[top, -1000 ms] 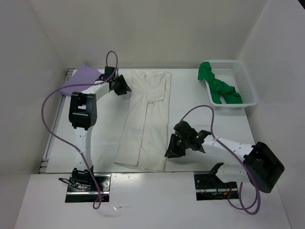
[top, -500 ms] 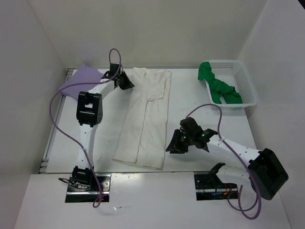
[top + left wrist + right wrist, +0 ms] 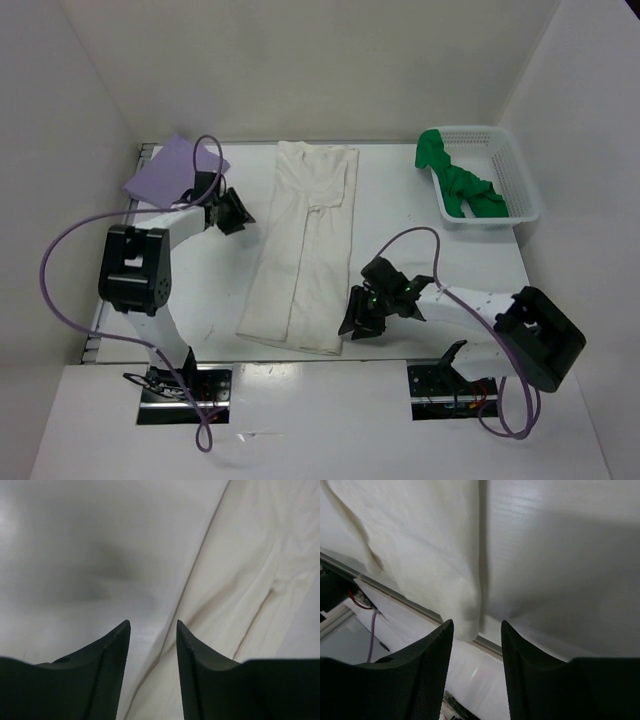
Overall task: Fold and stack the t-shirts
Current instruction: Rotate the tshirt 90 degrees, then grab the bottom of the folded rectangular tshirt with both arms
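The white t-shirt lies folded lengthwise in a long strip down the table's middle. My left gripper is open and empty, just left of the strip's upper half; the left wrist view shows the shirt's left edge past its fingertips. My right gripper is open and empty by the strip's near right corner, which shows in the right wrist view. The lavender purple t-shirt lies folded at the far left corner. The bright green t-shirt is bunched in the basket.
A white mesh basket stands at the far right and holds the green shirt. White walls close in the table on the left, back and right. The table's near edge runs just below the white shirt's hem.
My left gripper has moved from the white shirt's top left corner toward me and to the left. My right gripper has shifted slightly toward the strip's near right corner.
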Robot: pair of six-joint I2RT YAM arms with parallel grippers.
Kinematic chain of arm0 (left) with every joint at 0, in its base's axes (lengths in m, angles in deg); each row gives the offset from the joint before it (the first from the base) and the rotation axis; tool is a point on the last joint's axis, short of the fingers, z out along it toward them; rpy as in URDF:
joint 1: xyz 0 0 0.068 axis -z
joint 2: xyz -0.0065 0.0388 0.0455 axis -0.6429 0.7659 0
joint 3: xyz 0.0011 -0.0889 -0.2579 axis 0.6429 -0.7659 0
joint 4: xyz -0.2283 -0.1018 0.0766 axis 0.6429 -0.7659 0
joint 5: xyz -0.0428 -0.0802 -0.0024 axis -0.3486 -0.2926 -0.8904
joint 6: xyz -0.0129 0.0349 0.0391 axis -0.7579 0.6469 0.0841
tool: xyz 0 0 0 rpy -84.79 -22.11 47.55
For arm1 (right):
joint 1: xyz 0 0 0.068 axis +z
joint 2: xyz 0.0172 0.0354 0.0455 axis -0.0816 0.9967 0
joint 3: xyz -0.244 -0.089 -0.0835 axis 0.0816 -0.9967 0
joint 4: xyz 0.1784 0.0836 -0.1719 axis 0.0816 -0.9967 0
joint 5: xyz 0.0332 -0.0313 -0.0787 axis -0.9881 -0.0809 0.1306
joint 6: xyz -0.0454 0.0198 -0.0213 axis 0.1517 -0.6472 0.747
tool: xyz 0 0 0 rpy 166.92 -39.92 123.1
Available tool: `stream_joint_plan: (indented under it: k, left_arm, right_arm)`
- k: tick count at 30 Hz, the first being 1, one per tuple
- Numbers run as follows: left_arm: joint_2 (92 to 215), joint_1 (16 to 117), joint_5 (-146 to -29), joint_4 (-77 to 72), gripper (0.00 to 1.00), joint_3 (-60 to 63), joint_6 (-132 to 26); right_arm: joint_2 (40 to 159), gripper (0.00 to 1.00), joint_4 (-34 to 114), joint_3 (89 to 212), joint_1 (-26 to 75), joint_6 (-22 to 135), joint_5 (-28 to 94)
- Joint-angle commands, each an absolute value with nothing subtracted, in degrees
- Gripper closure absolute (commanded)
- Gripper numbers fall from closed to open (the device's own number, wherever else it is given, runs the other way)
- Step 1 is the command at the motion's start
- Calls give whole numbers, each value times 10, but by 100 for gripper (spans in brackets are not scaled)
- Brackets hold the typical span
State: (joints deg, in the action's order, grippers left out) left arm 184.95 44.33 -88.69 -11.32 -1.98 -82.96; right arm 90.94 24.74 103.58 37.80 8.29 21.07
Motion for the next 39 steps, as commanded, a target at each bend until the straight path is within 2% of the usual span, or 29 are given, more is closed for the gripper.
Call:
stream_joint_plan:
  k: [1,2,5,8,9,10,12,13,17,18,19,22,25,28,30,35,39]
  left_arm:
    - [1759,447,-905,-140,52,-127,-819]
    - [1738,452,-905,-150,53,-150,-819]
    - [1658,457,-905,-195,62,-214,-824]
    - [1580,473,-892,-237,76,-268,-847]
    - [1545,473,-887,-254,77,-278,-856]
    - [1529,473,-879,-264,78,-284,-864]
    - [1492,473,-873,-287,78,-298,-870]
    - [1482,473,-873,-298,78,-298,-870]
    - [1450,498,-925,-326,73,-316,-870]
    - [1450,505,-925,-336,73,-316,-876]
    - [1456,532,-925,-344,73,-316,-883]
    - [1463,570,-923,-363,62,-326,-911]
    - [1462,628,-874,-404,58,-326,-952]
    - [1413,646,-803,-448,45,-311,-1004]
    - [1419,646,-787,-489,45,-310,-1025]
    - [1424,634,-854,-460,43,-398,-1086]
    - [1429,626,-849,-459,44,-404,-1092]
  right_arm:
    - [943,51,302,1028,400,77,195]
    - [943,51,311,1028,400,77,185]
    - [968,52,319,1022,400,77,185]
    - [988,69,319,1015,400,77,191]
    - [988,81,319,1015,400,72,198]
    - [979,88,319,1015,394,66,204]
    - [953,99,293,1008,372,48,214]
    - [911,99,276,1008,372,40,239]
    - [803,99,209,973,333,-1,261]
    - [785,96,199,964,322,-1,261]
    - [768,81,199,951,314,-1,255]
    - [746,58,192,951,308,-6,244]
    - [746,56,186,951,308,-1,221]
    - [739,54,192,939,308,-1,199]
    - [734,53,204,934,314,-1,192]
    - [767,53,249,940,359,-6,192]
    - [822,53,269,976,404,-6,198]
